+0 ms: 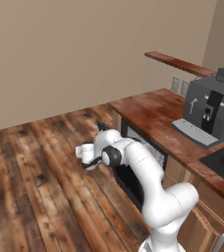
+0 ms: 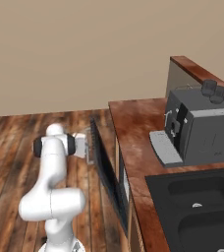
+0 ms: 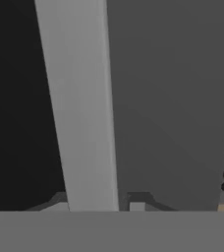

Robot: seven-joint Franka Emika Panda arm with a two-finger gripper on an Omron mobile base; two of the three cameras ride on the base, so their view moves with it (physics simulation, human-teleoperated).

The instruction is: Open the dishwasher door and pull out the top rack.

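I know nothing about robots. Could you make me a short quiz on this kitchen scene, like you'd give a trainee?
1. True or false: the dishwasher door is fully shut against the cabinets.
2. What is the gripper closed on?
A. the door's silver handle
B. the coffee machine
C. the sink
3. In a few words: has the top rack been pulled out yet?

Key
1. False: it hangs tilted partly open, its top edge away from the counter.
2. A: the hand view shows the bar right between the fingers.
3. Not yet: it sits inside the opening, seen in the left base view.
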